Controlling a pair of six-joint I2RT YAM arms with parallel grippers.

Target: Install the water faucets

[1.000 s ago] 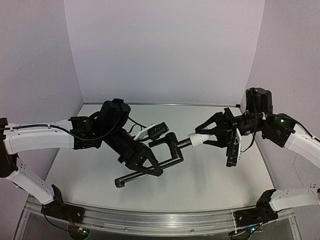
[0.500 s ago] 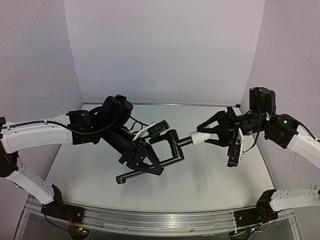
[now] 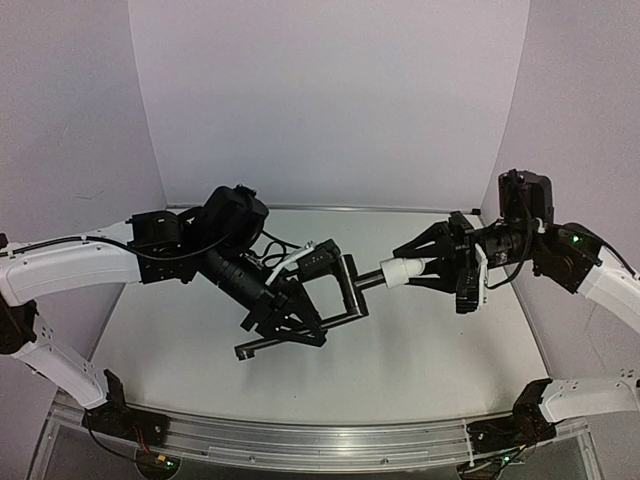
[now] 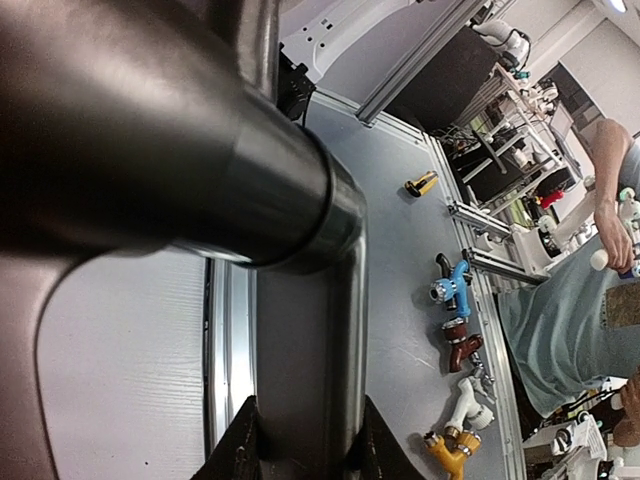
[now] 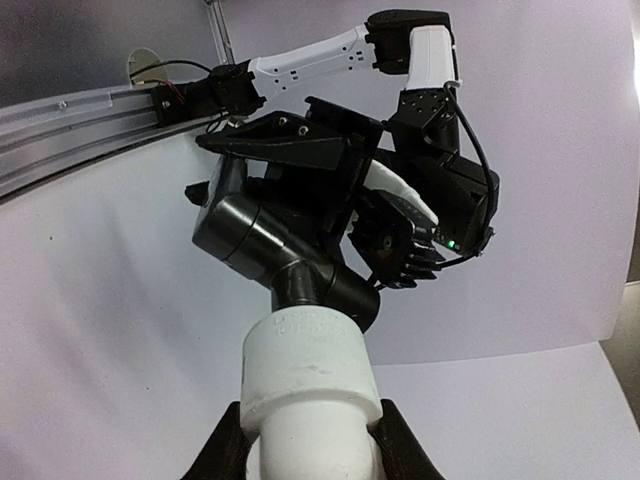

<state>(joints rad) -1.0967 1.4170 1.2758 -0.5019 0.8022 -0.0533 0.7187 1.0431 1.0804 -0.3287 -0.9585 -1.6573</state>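
Top external view: both arms reach inward and meet over the middle of the table.

1. Left gripper: jaws narrow, clamped across the long run of the black pipe. The pipe slants from a low end at the near left up to a bend on the right, then turns away toward the back wall. I cannot tell whether the low end touches the table.

2. Right gripper: points left, jaws drawn in on the white fitting, which it holds level and clear of the table.

3. Joint: a short black stub runs from the pipe's upright part to the right and meets the open end of the white fitting. The two parts are in contact and in line. How far the stub sits inside cannot be made out.

Left wrist view: the black pipe fills most of the picture. Its thinner run passes down between the two fingertips of the left gripper, which are pressed against it on both sides. Beyond the table edge, several coloured pipe fittings lie on a grey bench top.

Right wrist view: the white fitting stands between the fingers of the right gripper, gripped at its base. The black pipe enters its far end, with the left gripper closed on the pipe just behind.
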